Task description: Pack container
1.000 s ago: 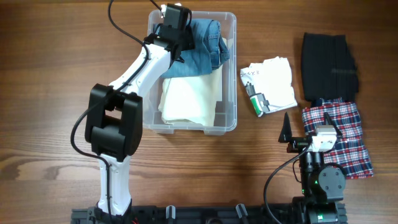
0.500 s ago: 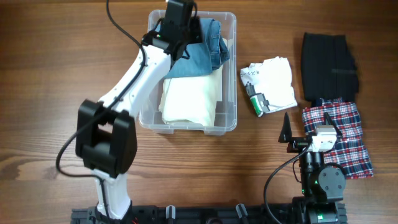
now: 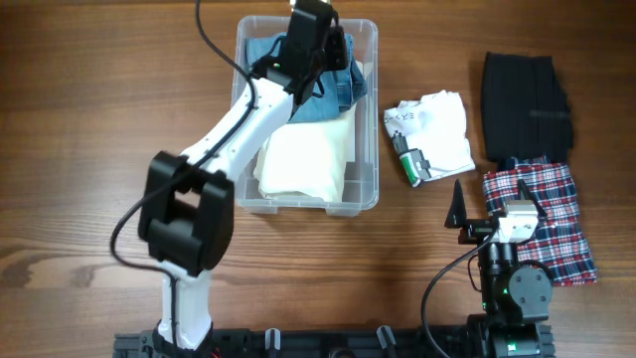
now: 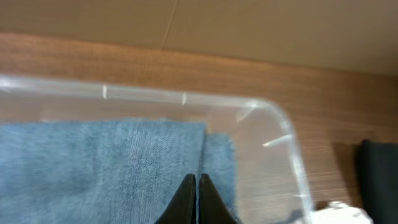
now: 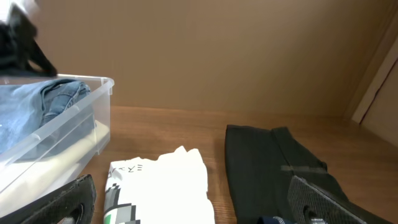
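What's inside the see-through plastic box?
In the container sit folded blue jeans at the far end and a cream cloth nearer. The left arm hides part of the jeans, and anything beneath the clothes is covered.

we are seeing bright, even light from above in the overhead view, shadows falling soft on the table (image 3: pixel 99 149). left wrist view is running slightly blurred; glare is streaking the container (image 4: pixel 286 138) rim. right wrist view is reading dimmer, near corners going out of focus.
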